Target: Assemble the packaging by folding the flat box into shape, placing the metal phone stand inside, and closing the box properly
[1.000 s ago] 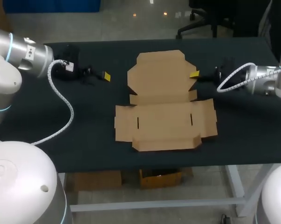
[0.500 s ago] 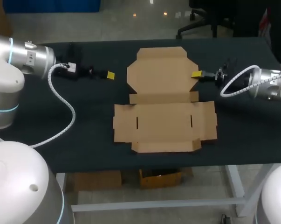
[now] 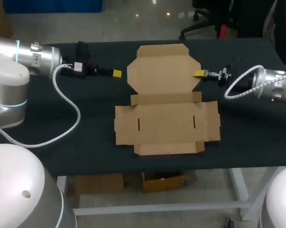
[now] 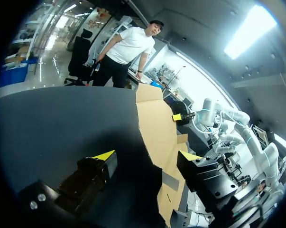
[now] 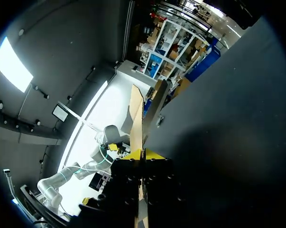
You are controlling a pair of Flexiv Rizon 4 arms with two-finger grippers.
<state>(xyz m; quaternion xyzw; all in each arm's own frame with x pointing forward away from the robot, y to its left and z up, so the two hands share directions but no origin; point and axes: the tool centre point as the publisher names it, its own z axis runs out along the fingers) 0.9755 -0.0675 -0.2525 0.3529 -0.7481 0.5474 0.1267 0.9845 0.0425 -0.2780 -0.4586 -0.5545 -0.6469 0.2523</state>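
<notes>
- The flat cardboard box is held up unfolded over the black table, its rear panel's edge pinched by the right gripper.
- The left gripper sits just beside it, fingers spread.
- Folding, loading and closing all appear undone; no phone stand shows.

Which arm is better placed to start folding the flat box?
Right. The right gripper is shut on the side edge of the flat box, while the left gripper is open and apart from the cardboard.

Robotics lab: left arm and right arm flank a black table.
</notes>
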